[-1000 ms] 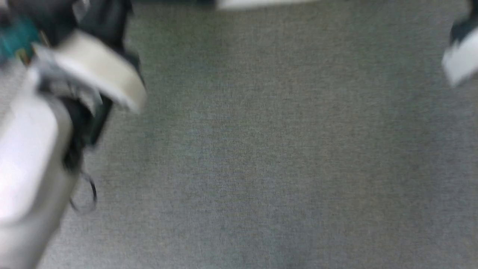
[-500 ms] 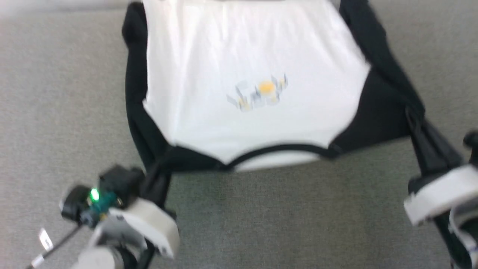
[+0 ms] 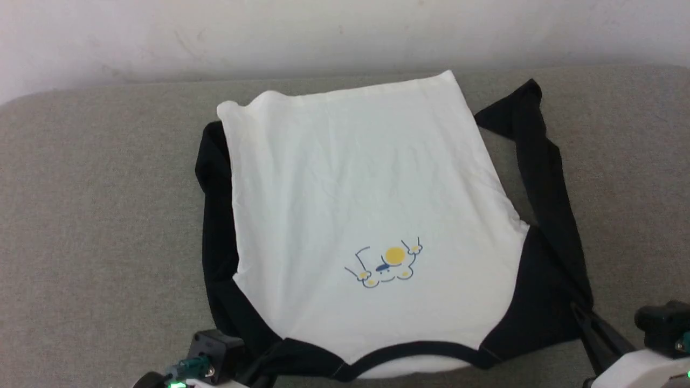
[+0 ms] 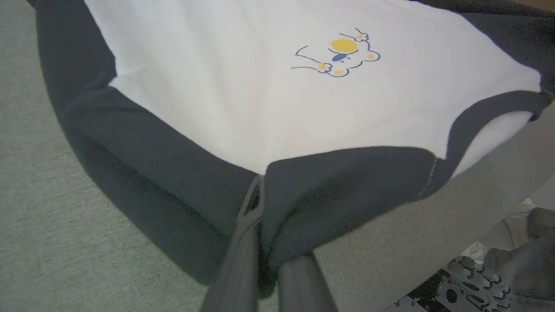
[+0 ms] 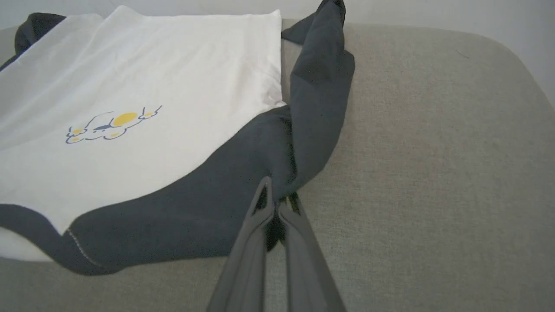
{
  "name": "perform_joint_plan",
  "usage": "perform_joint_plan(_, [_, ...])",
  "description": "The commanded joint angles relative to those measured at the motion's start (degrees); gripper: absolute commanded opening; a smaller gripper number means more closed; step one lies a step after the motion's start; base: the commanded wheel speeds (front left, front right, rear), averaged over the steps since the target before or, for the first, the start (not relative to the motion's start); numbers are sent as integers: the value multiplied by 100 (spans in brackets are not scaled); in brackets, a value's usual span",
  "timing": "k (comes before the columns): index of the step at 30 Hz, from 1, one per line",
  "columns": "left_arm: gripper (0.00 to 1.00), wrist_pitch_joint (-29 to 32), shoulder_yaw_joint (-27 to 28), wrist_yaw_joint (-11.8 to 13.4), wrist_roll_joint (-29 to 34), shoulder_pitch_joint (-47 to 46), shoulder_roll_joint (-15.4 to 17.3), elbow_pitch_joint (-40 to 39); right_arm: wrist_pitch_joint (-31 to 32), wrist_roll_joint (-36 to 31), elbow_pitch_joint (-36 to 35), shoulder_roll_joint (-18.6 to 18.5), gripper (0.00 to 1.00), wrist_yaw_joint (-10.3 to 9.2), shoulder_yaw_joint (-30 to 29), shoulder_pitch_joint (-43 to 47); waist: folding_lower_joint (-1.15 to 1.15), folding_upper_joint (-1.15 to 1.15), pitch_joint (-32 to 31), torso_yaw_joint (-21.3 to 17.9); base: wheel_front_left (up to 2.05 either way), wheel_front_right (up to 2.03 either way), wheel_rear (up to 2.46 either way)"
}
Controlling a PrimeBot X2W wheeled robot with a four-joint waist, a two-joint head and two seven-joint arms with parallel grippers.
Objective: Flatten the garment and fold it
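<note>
Your garment (image 3: 350,205) is lying on the grey upholstered surface (image 3: 97,215), front up. Collar trim (image 3: 409,350) is at the near edge, hem is toward the wall (image 3: 323,32). The white body is mostly flat with light creases. The yellow-and-blue print (image 3: 385,264) sits near the collar end.

Left gripper (image 4: 264,225): jaws fully closed, pinching the black shoulder fabric at the near-left corner beside the collar. That corner is pulled up off the surface.

Right gripper (image 5: 277,195): jaws closed almost all the way, clamped on black fabric at the near-right shoulder, where the sleeve meets the body.

The right sleeve (image 3: 539,161) runs from that grip up the right side, twisted, with its end near the far hem corner. The left sleeve (image 3: 215,215) lies along the left edge, tucked partly under the white body.
</note>
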Motion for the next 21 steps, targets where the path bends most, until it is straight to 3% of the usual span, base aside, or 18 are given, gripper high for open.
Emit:
perform_joint_plan(1, [0,39,-50,-41,-75,131,42,-24,106,45,-23,35,0,-10,-12,207,1,0,-184,8,0,0,0])
perform_joint_plan(10, [0,126,-238,-129,-334,575,114,108,899,145,-30,96,0,-10,112,985,1,0,-457,-1,0,0,0])
perform_joint_plan(21, [0,-40,-650,-550,-214,410,-203,1095,616,-183,588,78,0,-10,226,1001,1,0,-591,15,0,0,0])
